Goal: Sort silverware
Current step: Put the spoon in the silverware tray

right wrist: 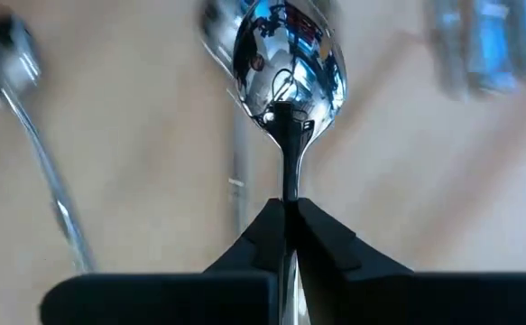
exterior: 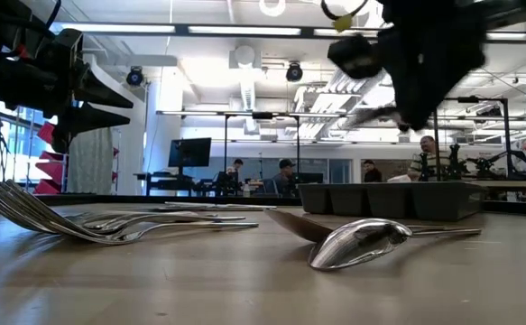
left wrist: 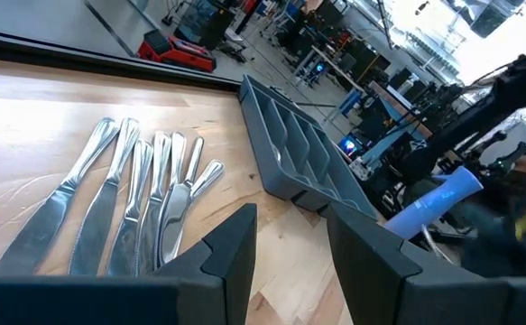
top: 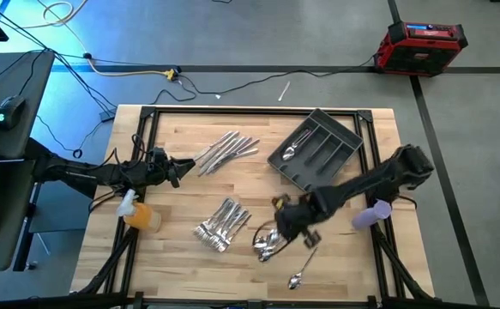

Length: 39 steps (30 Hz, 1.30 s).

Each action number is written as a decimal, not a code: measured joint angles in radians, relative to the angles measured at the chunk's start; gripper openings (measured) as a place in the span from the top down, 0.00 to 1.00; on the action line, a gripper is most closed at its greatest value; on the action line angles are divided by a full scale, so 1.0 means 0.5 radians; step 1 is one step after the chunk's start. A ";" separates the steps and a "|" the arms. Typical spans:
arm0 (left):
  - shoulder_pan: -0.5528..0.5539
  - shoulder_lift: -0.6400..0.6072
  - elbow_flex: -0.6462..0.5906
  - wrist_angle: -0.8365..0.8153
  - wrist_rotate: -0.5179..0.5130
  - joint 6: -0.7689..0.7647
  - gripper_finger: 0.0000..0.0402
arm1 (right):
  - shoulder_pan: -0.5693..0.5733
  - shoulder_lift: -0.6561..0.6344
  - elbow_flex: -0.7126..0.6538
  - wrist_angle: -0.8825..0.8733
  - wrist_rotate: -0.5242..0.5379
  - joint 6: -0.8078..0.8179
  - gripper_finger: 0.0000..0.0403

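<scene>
Both arms over the table [top: 181,202], left idle, right working.
Left gripper [left wrist: 290,257] parted, raised near the left edge; right gripper [right wrist: 283,226] pinched on a spoon [right wrist: 288,68], near the front middle.

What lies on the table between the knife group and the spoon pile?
In the high view, the forks lie roughly between the knives and the spoon pile; around them is bare wooden table.

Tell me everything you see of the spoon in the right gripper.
The spoon is shiny silver metal with a mirror-bright oval bowl and a slim handle. The right gripper is shut on the handle just behind the bowl, which points forward past the fingertips. Nothing else appears to touch it. It hangs over the wooden table above the spoon pile, near the front edge.
</scene>
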 joint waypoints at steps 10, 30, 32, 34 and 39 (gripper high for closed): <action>0.000 0.000 0.000 0.000 0.001 -0.001 0.70 | -1.041 -0.053 0.000 -0.192 0.216 -1.377 1.00; 0.000 0.000 0.000 -0.025 0.008 0.038 0.70 | -1.685 0.336 -0.001 0.004 0.896 -1.491 0.79; 0.000 0.000 0.000 -0.025 0.009 0.038 0.70 | -1.686 0.309 0.006 -0.016 1.048 -1.472 0.76; 0.000 0.000 0.000 -0.025 0.011 0.034 0.70 | -1.657 0.258 0.062 -0.147 1.076 -1.412 0.74; 0.000 0.000 0.000 -0.025 0.012 0.030 0.70 | -1.548 0.091 0.270 -0.360 0.950 -0.901 0.74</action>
